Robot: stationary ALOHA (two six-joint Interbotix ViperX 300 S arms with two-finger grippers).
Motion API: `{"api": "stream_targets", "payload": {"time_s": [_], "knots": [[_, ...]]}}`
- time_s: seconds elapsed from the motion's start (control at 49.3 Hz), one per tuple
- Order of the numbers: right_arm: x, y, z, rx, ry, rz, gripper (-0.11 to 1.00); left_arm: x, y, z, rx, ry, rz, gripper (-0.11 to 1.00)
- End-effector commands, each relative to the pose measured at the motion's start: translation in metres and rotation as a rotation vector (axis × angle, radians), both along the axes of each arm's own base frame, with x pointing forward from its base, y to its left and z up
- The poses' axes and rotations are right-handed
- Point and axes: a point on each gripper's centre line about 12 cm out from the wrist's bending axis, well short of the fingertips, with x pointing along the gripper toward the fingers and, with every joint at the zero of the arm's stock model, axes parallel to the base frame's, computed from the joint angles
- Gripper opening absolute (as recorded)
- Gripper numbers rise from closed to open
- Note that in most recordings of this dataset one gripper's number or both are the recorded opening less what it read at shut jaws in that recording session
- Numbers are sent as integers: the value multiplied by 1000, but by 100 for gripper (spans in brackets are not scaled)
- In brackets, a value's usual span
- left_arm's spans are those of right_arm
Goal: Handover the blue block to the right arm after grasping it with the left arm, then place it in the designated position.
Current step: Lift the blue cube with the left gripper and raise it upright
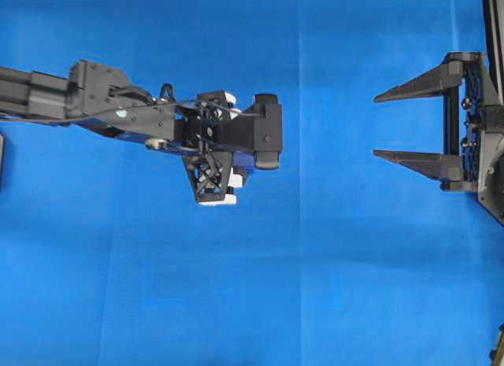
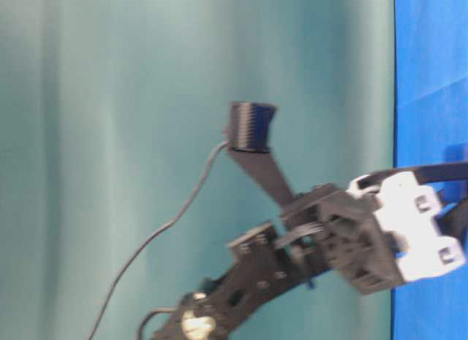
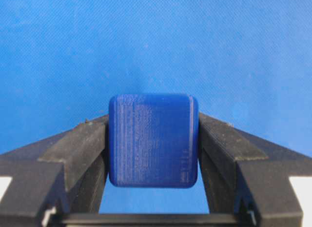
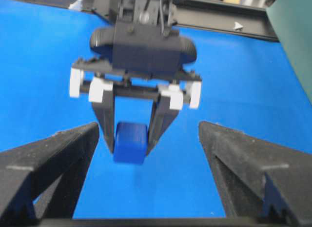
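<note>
Blue block (image 3: 153, 140) sits clamped between the left arm's fingers (image 3: 73, 156), so the handover hinges on one relation: block and left gripper lie well to the left of the right gripper, which faces them with its gap open toward the block. Overhead exterior: left gripper (image 1: 232, 177) points down over the blue cloth surface (image 1: 354, 287), only a sliver of the block showing under the wrist camera; right gripper (image 1: 394, 126) at the right edge, fingers spread wide and holding nothing, pointing left toward the block, well apart from it; left arm is the nearer by far since it already holds it. Table-level exterior: blurred, shows the left arm's white brackets (image 2: 413, 227) and a cable against a green backdrop; block partly visible at the right edge, finger state can't be read here. Left wrist-mounted: block fills the middle, both finger pads touching its left and right faces, narrowed onto it; top and front faces are free; cloth behind it. Right wrist-mounted: block (image 4: 130, 141) hangs from the left fingers, centred a little left of the gap between the right fingers (image 4: 48, 163), apparently off the cloth. Judgement: grasp done, transfer not yet made; right fingers would need to close on the faces the left fingers leave bare.
</note>
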Motion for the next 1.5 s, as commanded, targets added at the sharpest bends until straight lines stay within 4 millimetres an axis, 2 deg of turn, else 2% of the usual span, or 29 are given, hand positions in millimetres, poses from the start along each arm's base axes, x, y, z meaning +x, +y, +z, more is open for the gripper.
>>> {"api": "stream_targets", "payload": {"time_s": [0.0, 0.345, 0.608, 0.689, 1.48], "knots": [[3, -1, 6, 2, -17, -3, 94, 3, -3, 44, 4, -77, -7, 46], [3, 0, 6, 1, -17, -2, 94, -7, -4, 119, 7, -103, -8, 46], [3, -1, 6, 2, -17, -4, 94, -14, -5, 162, 11, -113, -12, 46], [3, -1, 6, 4, -15, -3, 94, -16, -4, 167, 11, -116, -10, 46], [4, -1, 5, 4, -12, -3, 94, -18, -4, 163, 7, -104, -6, 46]]}}
